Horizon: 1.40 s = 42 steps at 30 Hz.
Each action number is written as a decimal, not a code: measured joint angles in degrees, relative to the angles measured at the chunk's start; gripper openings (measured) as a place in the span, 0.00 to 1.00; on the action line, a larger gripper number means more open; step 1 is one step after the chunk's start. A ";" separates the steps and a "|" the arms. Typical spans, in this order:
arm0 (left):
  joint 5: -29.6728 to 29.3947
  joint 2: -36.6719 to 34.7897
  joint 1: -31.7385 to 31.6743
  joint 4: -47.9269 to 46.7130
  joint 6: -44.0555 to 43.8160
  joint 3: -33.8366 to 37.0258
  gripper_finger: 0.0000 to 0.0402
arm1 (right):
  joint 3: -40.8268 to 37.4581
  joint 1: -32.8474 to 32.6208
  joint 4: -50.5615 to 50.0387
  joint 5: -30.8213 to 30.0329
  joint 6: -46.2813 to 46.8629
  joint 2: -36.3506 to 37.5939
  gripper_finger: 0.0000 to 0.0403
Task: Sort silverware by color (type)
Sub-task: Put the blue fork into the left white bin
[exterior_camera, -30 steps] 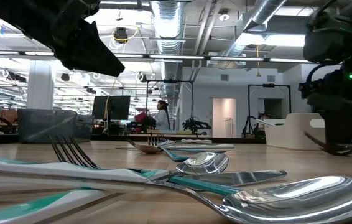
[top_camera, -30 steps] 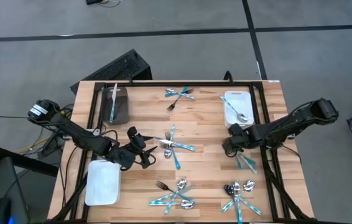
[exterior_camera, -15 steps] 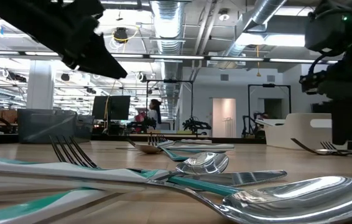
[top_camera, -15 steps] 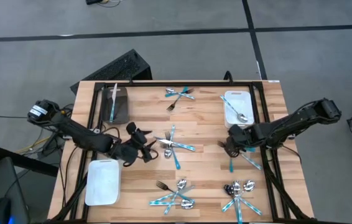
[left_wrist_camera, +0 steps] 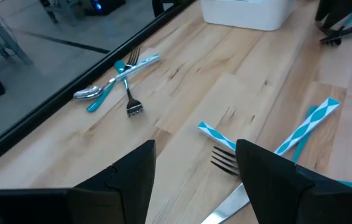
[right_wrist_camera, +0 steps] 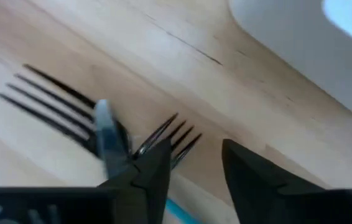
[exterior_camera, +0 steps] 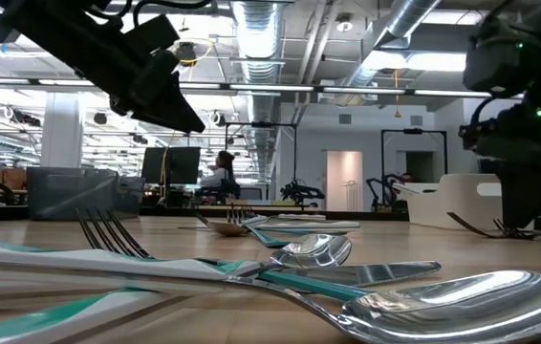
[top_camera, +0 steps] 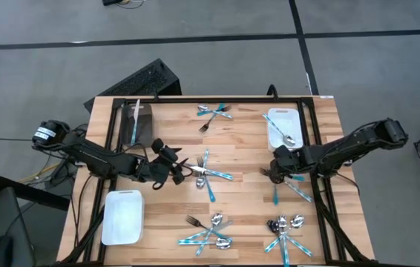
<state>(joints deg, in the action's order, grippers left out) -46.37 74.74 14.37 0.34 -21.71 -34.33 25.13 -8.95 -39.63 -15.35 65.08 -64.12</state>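
while left tool [left_wrist_camera: 194, 180] gapes, fork [left_wrist_camera: 226, 160] lies between tips; right tool [right_wrist_camera: 191, 168] open over forks [right_wrist_camera: 163, 138].

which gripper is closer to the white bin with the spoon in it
Right. The right gripper sits just below the white bin, near its corner; the left gripper is far across the table, by the middle cutlery pile.

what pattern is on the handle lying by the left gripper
Teal-blue and white diamond-patterned handle, clearest in the left wrist view, just ahead of the left gripper.

My overhead camera looks straight down on the whole table [top_camera: 247, 133]. My low camera sits at its near edge, facing across. Only the right wrist camera hovers close over the wood.
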 joint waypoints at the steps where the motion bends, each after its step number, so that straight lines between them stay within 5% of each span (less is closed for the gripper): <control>1: 0.00 0.00 0.00 0.00 0.10 0.00 0.52 | -0.79 0.06 1.54 0.00 0.69 0.00 0.47; 6: 0.00 0.00 0.02 0.02 -0.51 0.00 0.52 | -4.15 0.00 8.28 -1.05 1.07 0.29 0.54; 12: -0.02 0.00 0.02 0.02 -1.39 0.00 0.52 | -4.34 -0.82 9.99 -0.99 1.74 0.57 0.51; 24: 0.04 0.00 0.04 0.68 -3.20 0.00 0.52 | 10.05 -7.02 -5.19 -1.60 -0.69 0.41 0.45; 35: -0.11 0.44 1.73 -0.17 -5.09 0.02 0.52 | 9.76 -25.03 -1.63 1.81 24.76 -7.13 0.45; 42: -0.45 0.42 1.75 -2.41 -5.84 0.04 0.52 | 9.82 -27.69 -1.30 1.78 29.61 -15.42 0.45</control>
<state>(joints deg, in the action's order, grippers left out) -46.82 75.16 16.12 -2.07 -27.55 -34.28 34.95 -36.64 -40.92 -13.56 94.69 -79.54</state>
